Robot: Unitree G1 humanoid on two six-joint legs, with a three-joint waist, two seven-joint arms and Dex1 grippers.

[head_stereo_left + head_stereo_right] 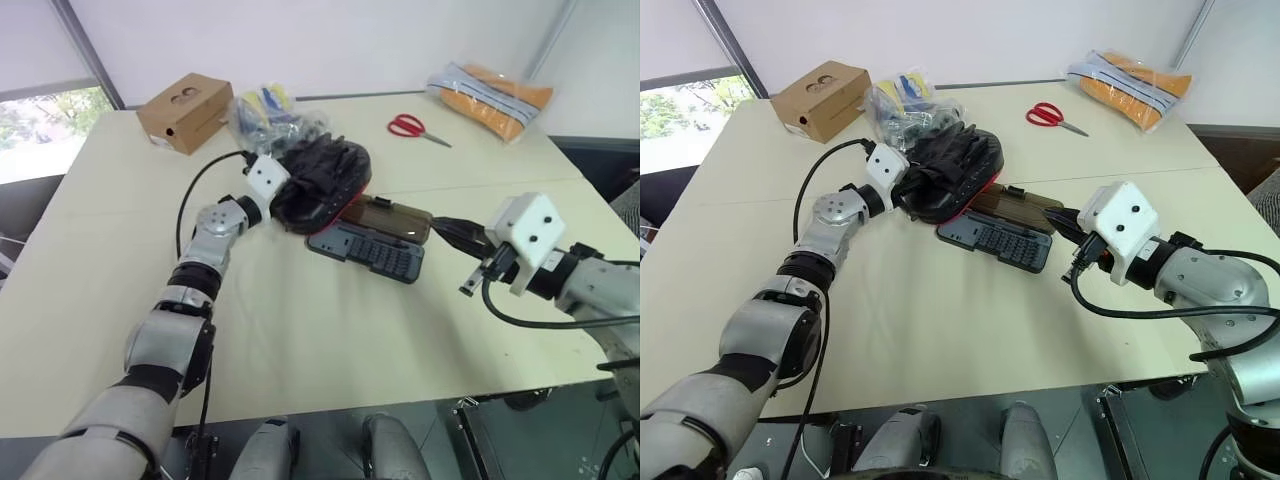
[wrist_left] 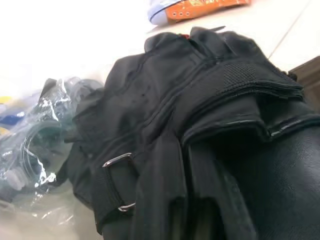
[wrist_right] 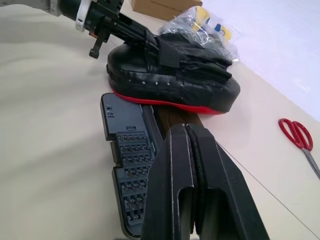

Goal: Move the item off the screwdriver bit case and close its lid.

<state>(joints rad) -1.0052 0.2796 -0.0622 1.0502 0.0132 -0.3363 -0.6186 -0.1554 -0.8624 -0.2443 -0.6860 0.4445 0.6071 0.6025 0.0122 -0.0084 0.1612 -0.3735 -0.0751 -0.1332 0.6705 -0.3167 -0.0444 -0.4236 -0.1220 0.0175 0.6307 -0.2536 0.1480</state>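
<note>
Your left gripper (image 3: 142,37) has its 2 fingers pinched on the black padded mitt (image 1: 950,170), which lies on the smoky lid (image 1: 385,218) of the open screwdriver bit case (image 1: 368,250); your right gripper (image 1: 1065,218) hovers beside the lid, fingers pressed together
</note>
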